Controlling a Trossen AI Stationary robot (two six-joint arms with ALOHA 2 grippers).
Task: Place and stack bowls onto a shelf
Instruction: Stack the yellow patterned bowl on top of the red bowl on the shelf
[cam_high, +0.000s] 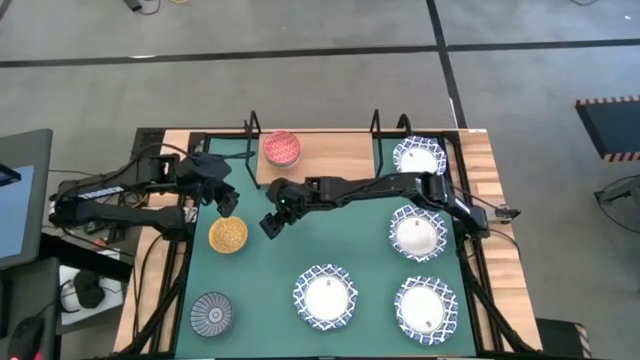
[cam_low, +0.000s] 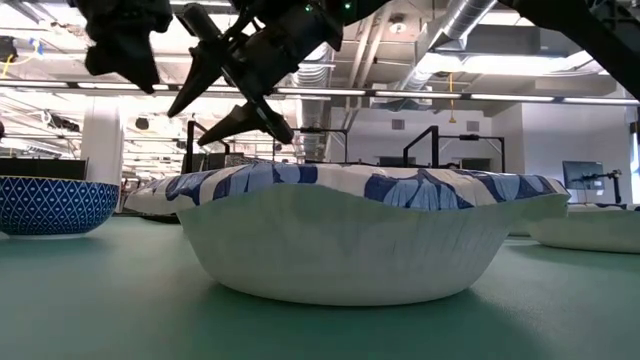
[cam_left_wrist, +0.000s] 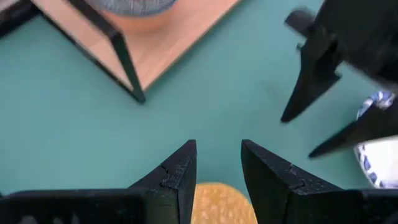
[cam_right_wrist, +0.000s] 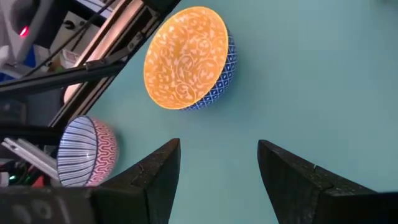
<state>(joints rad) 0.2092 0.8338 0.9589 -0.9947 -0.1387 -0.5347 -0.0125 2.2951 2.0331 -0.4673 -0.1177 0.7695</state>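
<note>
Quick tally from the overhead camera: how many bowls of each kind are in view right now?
Wide white bowls with blue patterned rims: 4
Small yellow bowl: 1
Small red bowl on the light-wood shelf: 1
Small dark-blue radial-striped bowl: 1
Total: 7 bowls

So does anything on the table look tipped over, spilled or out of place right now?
Nothing stands out. The small red bowl sits upright on the light-wood shelf, and the yellow bowl rests flat on the green mat.
</note>
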